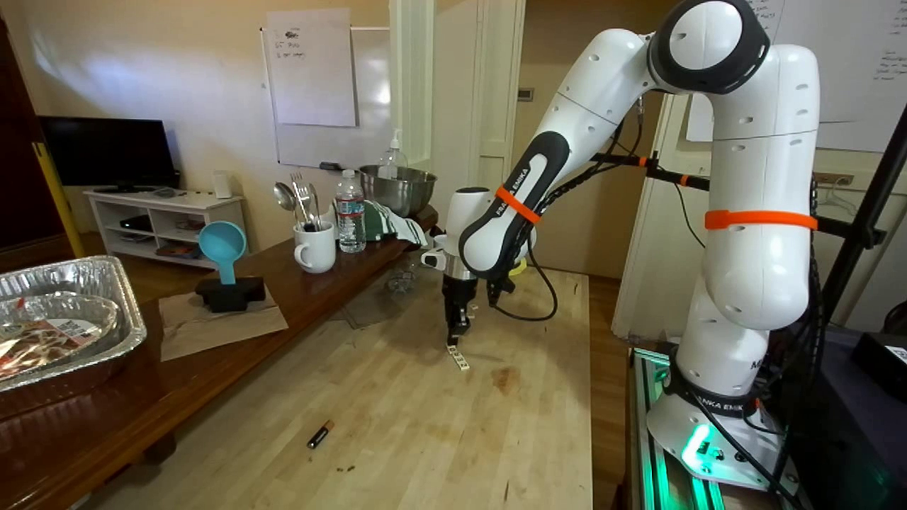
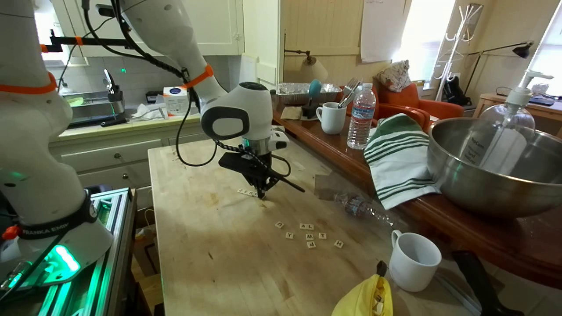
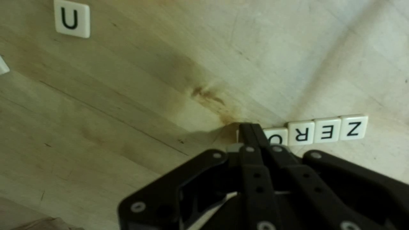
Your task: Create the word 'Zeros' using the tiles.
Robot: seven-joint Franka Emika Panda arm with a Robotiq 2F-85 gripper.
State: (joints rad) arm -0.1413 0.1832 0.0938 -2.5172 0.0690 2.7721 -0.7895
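Note:
A row of pale square tiles lies on the table, reading Z (image 3: 353, 127), E (image 3: 327, 130), R (image 3: 301, 133) and O (image 3: 276, 135) in the wrist view. The R, E and Z tiles sit side by side; the O tile is partly covered by my gripper. The row also shows in both exterior views (image 1: 459, 359) (image 2: 246, 192). My gripper (image 3: 250, 124) has its fingertips together at the O end of the row, pointing down at table level (image 1: 453, 343) (image 2: 261, 196). A thin pale edge beside the fingertips suggests another tile, mostly hidden behind them. A U tile (image 3: 72, 18) lies apart.
Several loose tiles, including A and L (image 2: 306, 226), Y (image 2: 289, 235) and H (image 2: 338, 244), lie on the table. A yellow pouch (image 2: 364, 298), a white mug (image 2: 415, 263) and a plastic bottle (image 2: 360, 206) are also there. A battery (image 1: 320, 434) lies on the table.

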